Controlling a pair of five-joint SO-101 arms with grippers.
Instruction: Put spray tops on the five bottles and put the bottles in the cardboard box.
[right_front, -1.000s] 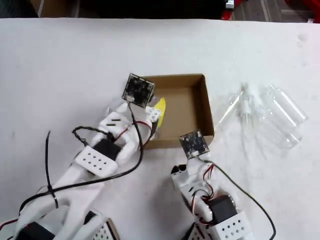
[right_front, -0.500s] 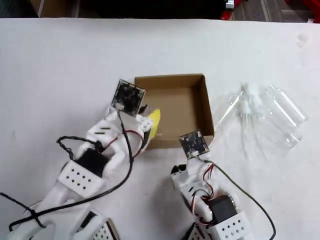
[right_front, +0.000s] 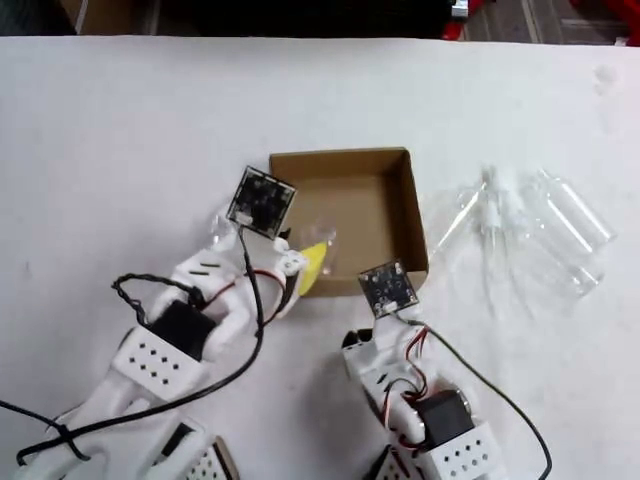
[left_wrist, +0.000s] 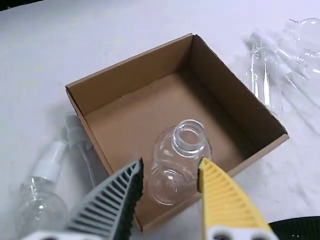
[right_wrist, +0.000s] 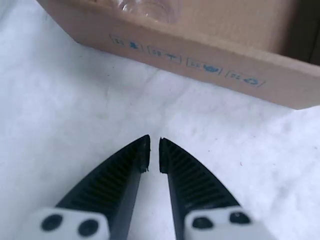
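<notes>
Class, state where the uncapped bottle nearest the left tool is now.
In the left wrist view, the uncapped bottle is inside the cardboard box, by the wall nearest the arms, beyond the open left tool.

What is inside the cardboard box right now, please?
One clear bottle, with no spray top, sits on the floor of the cardboard box. The open left gripper hides part of its lower body.

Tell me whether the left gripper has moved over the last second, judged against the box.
Yes. In the high view the left gripper has pulled back from the box's left wall toward its near left corner.
</notes>
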